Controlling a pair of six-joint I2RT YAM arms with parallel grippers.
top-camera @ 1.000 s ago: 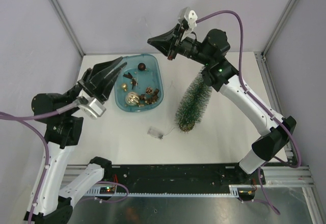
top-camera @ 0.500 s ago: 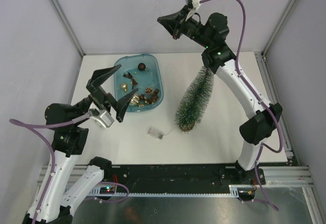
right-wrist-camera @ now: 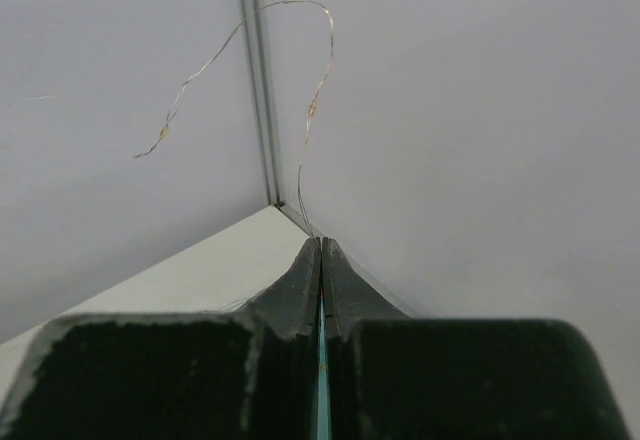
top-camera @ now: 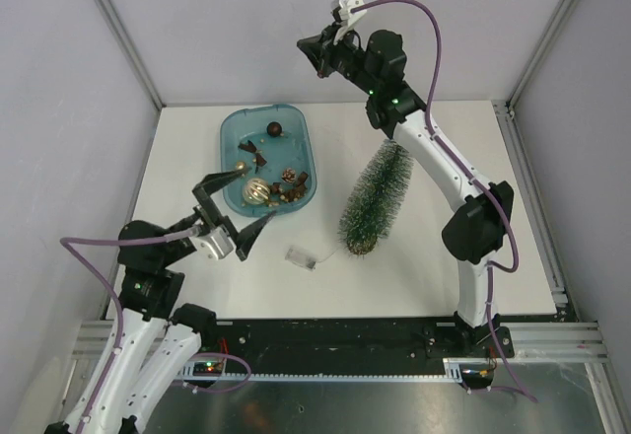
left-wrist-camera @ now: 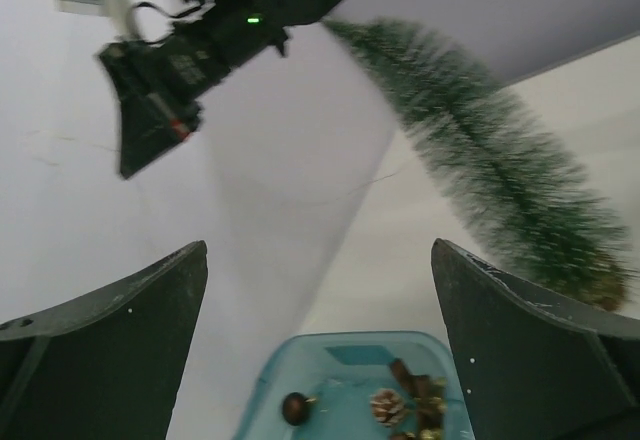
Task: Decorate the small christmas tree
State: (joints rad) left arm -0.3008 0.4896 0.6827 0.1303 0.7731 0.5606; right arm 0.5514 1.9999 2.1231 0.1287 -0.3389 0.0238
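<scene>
We find the left gripper (top-camera: 259, 193) spread wide over the near rim of the blue tray (top-camera: 233, 148), whose contents include baubles and a pine cone. Just right of the tray, the tree (top-camera: 375, 197), dark green and frosted, stands upright on the table (top-camera: 424, 256) with bare tabletop beyond it. Farthest off, the right gripper (right-wrist-camera: 320, 245) pinches a thin wire (right-wrist-camera: 312, 110), barely visible from above.

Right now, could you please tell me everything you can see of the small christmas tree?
The small christmas tree is a slim bottle-brush cone of dark green bristles with frosted whitish tips, on a small round brown base. No ornament hangs on it. It stands upright on the white table, right of the blue tray, tip up, base down. A thin wire runs close to the base; contact is unclear.
</scene>
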